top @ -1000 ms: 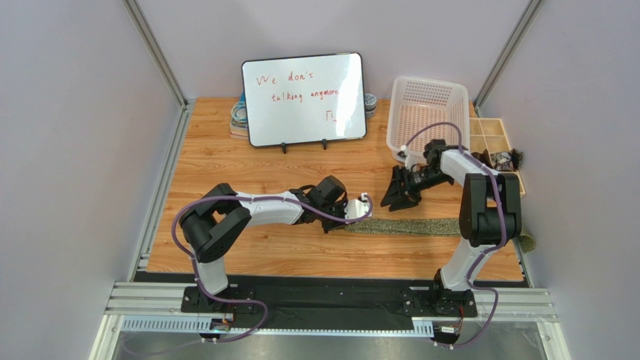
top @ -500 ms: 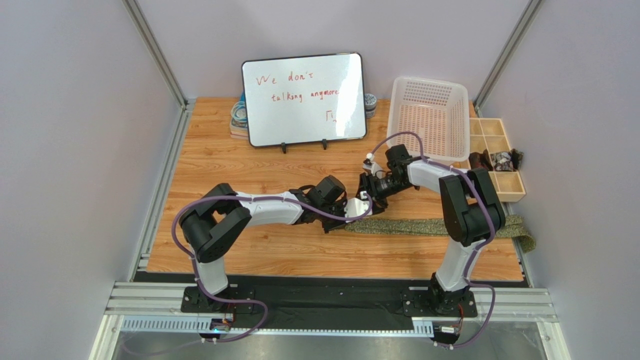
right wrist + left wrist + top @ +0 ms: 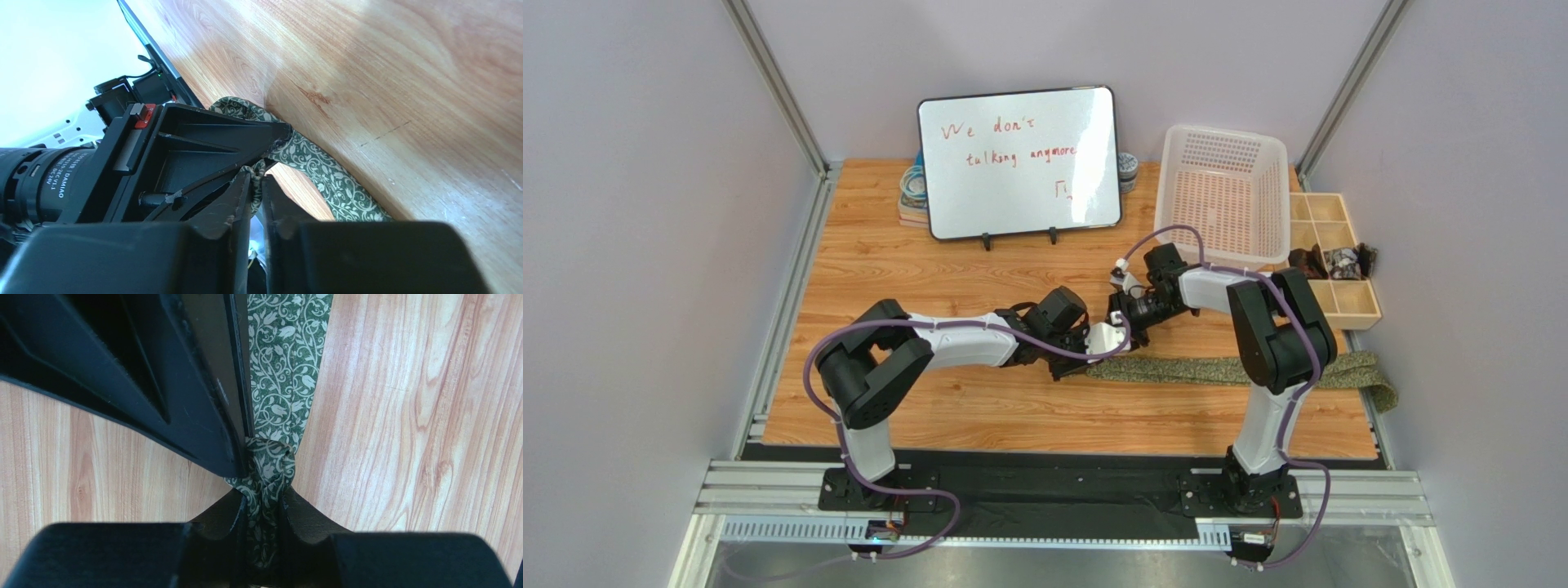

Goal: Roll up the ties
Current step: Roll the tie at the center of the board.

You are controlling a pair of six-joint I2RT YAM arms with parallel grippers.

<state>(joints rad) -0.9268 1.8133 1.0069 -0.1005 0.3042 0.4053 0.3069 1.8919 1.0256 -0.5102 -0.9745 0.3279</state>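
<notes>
Open wooden tabletop (image 3: 891, 263) left of the whiteboard's (image 3: 1020, 159) feet — passable. Crowded at centre: left gripper (image 3: 1100, 347) and right gripper (image 3: 1120, 321) nearly touching over the tie (image 3: 1210, 369) end. Blocked behind by white basket (image 3: 1222, 196).

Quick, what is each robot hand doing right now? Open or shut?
Left gripper: shut on the tie, pinching its narrow end.
Right gripper: shut on the tie too, right beside the left one.

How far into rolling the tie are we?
Early. Done: nothing rolled yet; the tie lies stretched flat along the table. In hand: left gripper pinches its bunched narrow end, and right gripper has closed on the same end. Left: the whole roll.
</notes>
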